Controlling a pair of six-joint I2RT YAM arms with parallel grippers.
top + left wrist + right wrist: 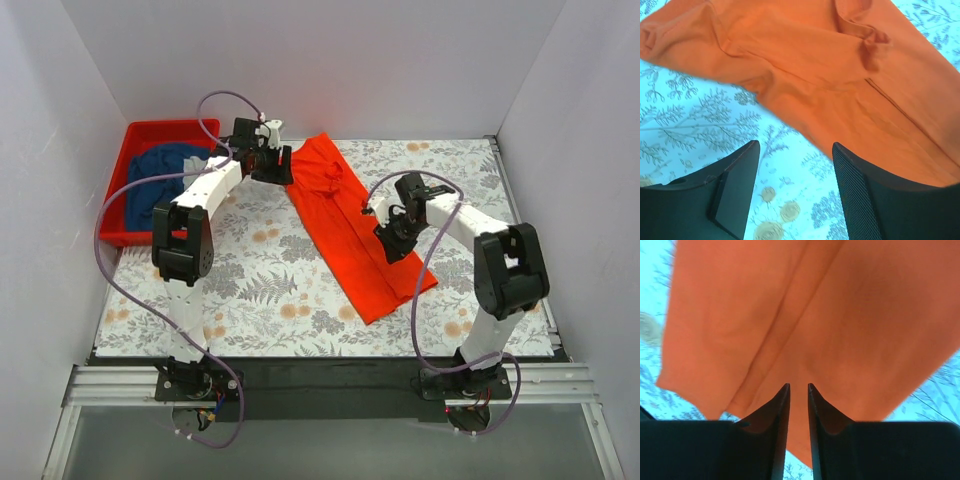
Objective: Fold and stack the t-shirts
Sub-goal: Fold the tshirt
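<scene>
The orange-red t-shirt (345, 225) lies as a long folded strip, running diagonally from the table's back middle to the front right. The dark blue t-shirt (165, 180) lies bunched in the red bin. My left gripper (276, 166) is open and empty, raised over the table at the orange shirt's far left edge (805, 65); its jaws (796, 150) frame bare tablecloth. My right gripper (390, 243) hangs over the middle of the strip's right side (840, 315). Its jaws (798, 386) stand a narrow gap apart, with nothing between them.
The red plastic bin (135, 135) stands at the back left corner. A floral cloth (270, 290) covers the table. White walls close in the left, back and right sides. Purple cables loop off both arms.
</scene>
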